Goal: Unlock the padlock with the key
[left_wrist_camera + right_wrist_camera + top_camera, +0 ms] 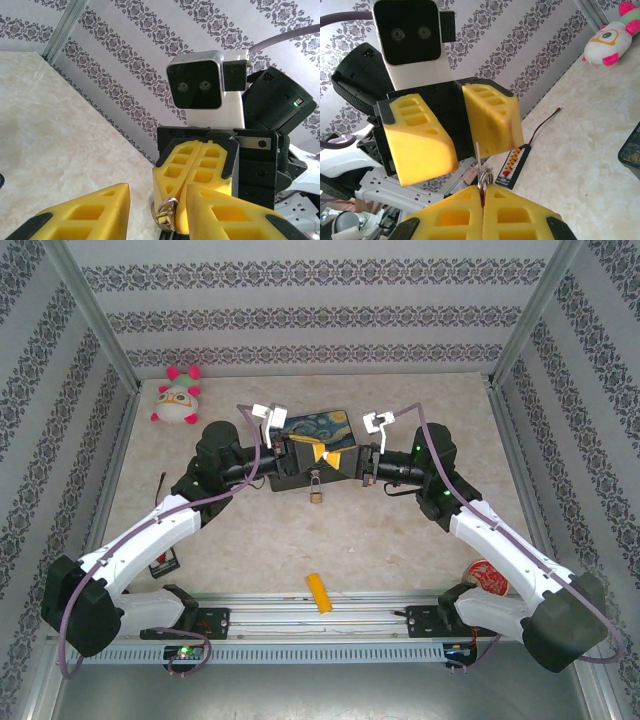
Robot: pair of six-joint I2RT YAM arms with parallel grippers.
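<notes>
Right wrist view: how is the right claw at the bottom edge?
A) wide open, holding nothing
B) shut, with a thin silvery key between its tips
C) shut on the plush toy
B: the right claw has its yellow fingers pressed together, and the key stands up from between the tips.

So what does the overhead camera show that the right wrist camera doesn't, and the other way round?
Overhead: the padlock just on the near side of the painted box, a yellow-orange block by the near edge, and both arms whole. Right wrist: a close look at the right gripper shut on the thin key, the left gripper open opposite it, and a small connector strip. Both: the plush toy, the two grippers meeting, and the painted box.
</notes>
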